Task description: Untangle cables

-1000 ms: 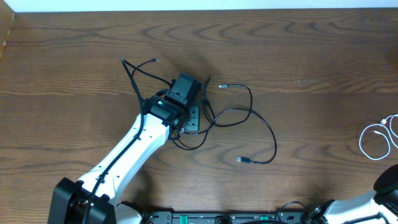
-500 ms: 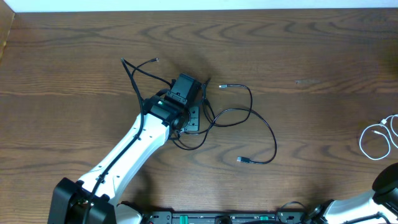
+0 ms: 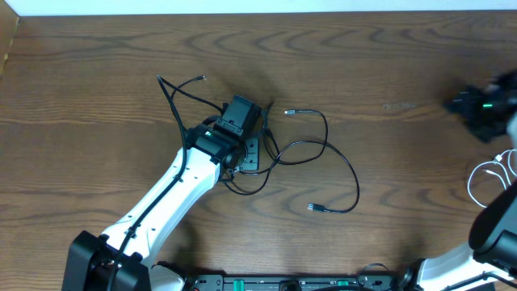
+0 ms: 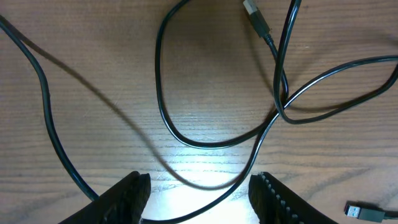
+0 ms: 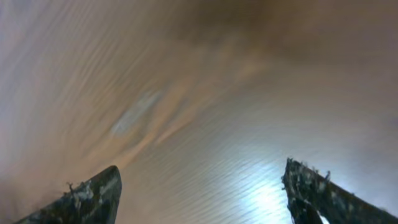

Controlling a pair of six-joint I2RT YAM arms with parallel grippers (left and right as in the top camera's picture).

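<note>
1. Left hand (image 4: pixel 202 196) released, part open, low over the black cables (image 3: pixel 356 190) tangled mid-surface (image 3: pixel 363 65) (one strand passes between its tips).
2. Right hand (image 5: pixel 202 193) released, empty; blurred, probably airborne.
3. White cable (image 3: pixel 477 182) looped at the right edge.

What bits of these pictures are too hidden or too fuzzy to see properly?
- Overhead: the left gripper covers the middle of the thin black cables, hiding how they cross underneath.
- Overhead: the looped white cable is cut off by the right edge.
- Overhead: the right gripper is a dark blur.
- Right wrist: the brown wooden table is smeared, with no detail.
</note>
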